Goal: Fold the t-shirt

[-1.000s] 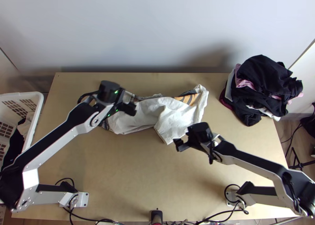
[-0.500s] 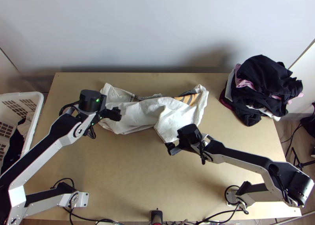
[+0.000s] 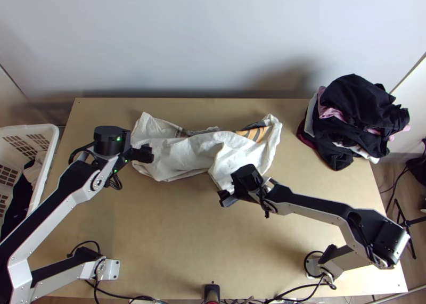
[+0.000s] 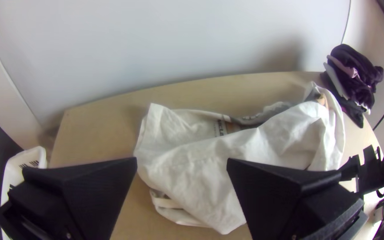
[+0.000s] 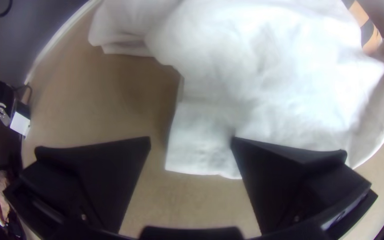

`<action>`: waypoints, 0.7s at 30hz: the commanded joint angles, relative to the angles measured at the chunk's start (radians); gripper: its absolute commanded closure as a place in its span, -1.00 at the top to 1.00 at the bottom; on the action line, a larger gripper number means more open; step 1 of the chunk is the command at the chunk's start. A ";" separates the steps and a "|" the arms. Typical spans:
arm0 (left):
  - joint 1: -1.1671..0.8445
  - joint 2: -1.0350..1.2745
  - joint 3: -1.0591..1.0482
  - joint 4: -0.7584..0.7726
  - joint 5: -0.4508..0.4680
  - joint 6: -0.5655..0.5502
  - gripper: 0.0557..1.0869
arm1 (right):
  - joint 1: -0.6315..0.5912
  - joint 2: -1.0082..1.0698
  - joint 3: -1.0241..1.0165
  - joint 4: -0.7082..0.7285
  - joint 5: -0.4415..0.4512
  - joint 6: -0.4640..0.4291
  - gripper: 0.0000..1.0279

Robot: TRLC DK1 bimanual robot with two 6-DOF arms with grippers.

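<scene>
On the table, t-shirt bunched at twelve o'clock, we judge spreading the step in hand: left gripper wide at its nine, right gripper wide at its five, next wanting low pinches on edge and near corner.

left gripper, right gripper (both agape)

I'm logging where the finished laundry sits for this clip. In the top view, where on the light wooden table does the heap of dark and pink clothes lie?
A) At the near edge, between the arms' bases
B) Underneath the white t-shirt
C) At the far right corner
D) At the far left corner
C: the heap of dark and pink clothes lies at the far right corner of the light wooden table, beyond the white t-shirt's right end.
</scene>
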 commanded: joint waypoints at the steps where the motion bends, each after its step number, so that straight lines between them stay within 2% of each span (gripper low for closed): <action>1: 0.055 -0.045 -0.021 0.007 0.001 0.002 0.91 | -0.002 0.033 0.018 0.012 0.097 -0.085 -0.57; 2: 0.064 -0.056 -0.024 0.007 0.001 0.004 0.91 | -0.002 0.033 0.019 0.026 0.105 -0.108 -0.96; 13: 0.127 -0.120 -0.075 0.002 0.018 0.010 0.90 | -0.016 -0.112 -0.008 0.004 0.111 -0.122 -0.95; 21: 0.047 -0.146 -0.205 -0.019 0.035 -0.002 0.90 | -0.168 -0.233 0.134 -0.114 0.109 -0.169 -0.95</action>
